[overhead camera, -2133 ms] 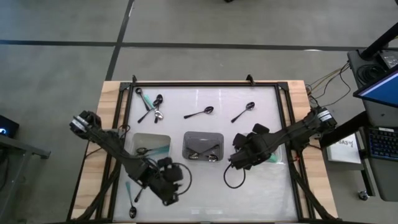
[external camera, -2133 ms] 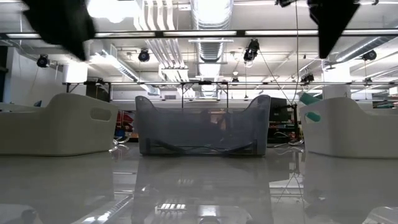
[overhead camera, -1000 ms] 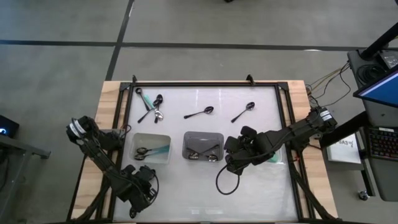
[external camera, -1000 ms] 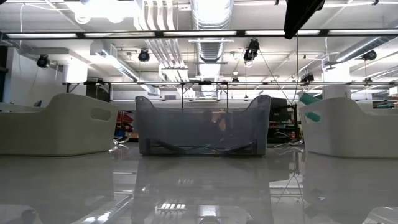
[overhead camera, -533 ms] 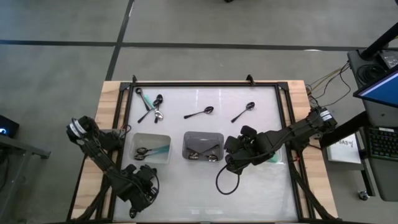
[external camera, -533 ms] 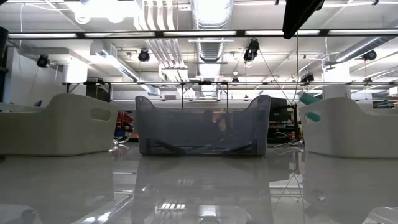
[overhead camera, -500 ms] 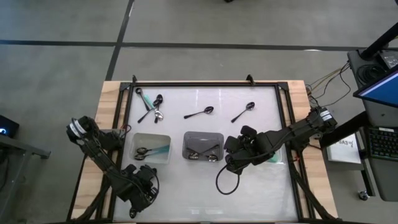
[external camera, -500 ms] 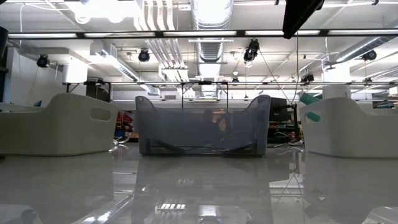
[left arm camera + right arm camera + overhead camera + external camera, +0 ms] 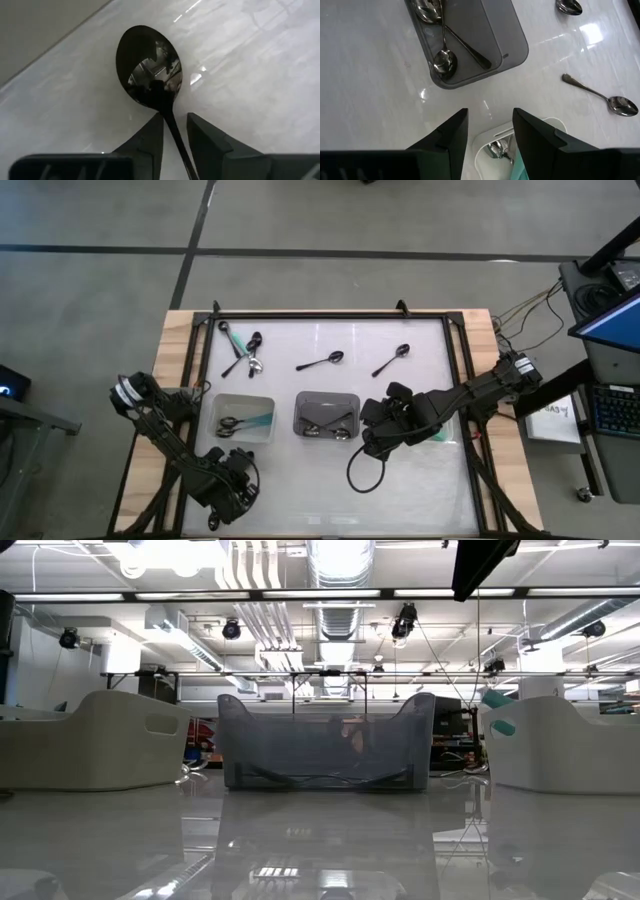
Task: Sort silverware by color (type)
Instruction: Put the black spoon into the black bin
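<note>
A black spoon point(image 9: 149, 67) lies flat on the white table near its front left corner and also shows in the high view point(image 9: 212, 523). My left gripper point(image 9: 175, 130) is low over it, open by a narrow gap, one finger on either side of the handle just behind the bowl; I see no touch. In the high view my left gripper point(image 9: 222, 505) covers most of the spoon. My right gripper point(image 9: 490, 125) is open and empty, above the table between the grey tray point(image 9: 470, 40) and the right white tray point(image 9: 520, 145); it also shows in the high view point(image 9: 378, 438).
The left white tray point(image 9: 245, 420) holds spoons with mint-green handles. The grey tray point(image 9: 327, 415) holds silver spoons. Two black spoons point(image 9: 322, 362) point(image 9: 392, 360) and a mixed cluster point(image 9: 240, 350) lie at the far side. The table's front middle is bare.
About two seconds ago my left gripper went toward the table's left edge, to the black spoon at the front left corner; in the last second it has stayed there. My right gripper shifted a little toward the grey tray early on and has kept still since.
</note>
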You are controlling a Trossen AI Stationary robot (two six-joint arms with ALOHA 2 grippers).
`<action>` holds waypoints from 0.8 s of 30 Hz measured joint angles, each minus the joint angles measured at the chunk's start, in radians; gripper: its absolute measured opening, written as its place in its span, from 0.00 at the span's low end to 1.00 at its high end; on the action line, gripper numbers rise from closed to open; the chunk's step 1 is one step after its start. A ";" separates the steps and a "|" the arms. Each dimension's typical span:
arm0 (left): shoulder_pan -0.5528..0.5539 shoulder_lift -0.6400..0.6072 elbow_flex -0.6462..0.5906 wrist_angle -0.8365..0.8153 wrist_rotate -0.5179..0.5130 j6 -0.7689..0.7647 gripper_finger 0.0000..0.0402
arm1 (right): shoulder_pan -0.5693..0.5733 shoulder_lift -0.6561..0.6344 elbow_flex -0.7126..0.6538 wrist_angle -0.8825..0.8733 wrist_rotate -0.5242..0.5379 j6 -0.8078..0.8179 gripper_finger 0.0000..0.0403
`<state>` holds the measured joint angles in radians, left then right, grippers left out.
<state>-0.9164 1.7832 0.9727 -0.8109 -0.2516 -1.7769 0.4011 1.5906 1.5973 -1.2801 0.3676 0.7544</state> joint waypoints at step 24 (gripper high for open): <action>0.175 -0.048 0.354 -0.049 -0.414 0.735 0.00 | -0.001 0.000 0.000 0.016 0.083 -0.059 0.37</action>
<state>-0.7416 1.7354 1.3264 -0.8600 -0.6659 -1.0423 0.4004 1.5909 1.5974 -1.2643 0.4503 0.6950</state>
